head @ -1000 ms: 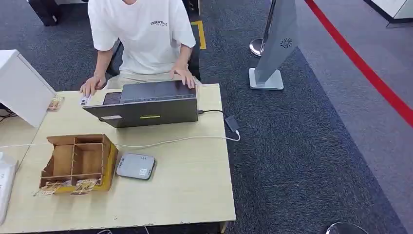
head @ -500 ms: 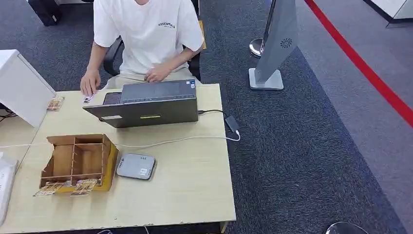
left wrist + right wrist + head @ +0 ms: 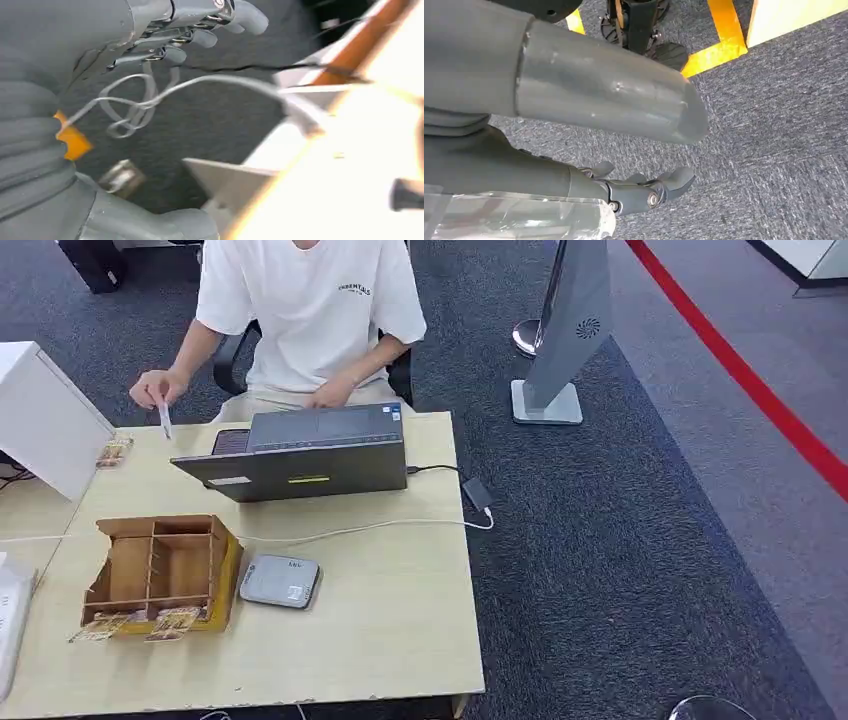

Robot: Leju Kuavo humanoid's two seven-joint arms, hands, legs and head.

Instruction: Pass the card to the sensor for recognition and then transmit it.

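Two hands: the left hand (image 3: 200,30) hangs over dark carpet beside the table edge, fingers spread and holding nothing; the right hand (image 3: 644,192) hangs over grey carpet, fingers loosely apart and empty.
Card: a card (image 3: 165,420) is pinched upright in the person's hand (image 3: 152,388) above the table's far left corner — its face is too small to read.
Sensor: the grey reader (image 3: 279,581) lies flat beside the wooden box (image 3: 160,565).
Box contents: compartments hard to make out; cards (image 3: 140,625) lie at its near edge.
Open room: bare tabletop (image 3: 390,630) right of the reader.
Blurred: left wrist view — a cable (image 3: 200,82) smeared.
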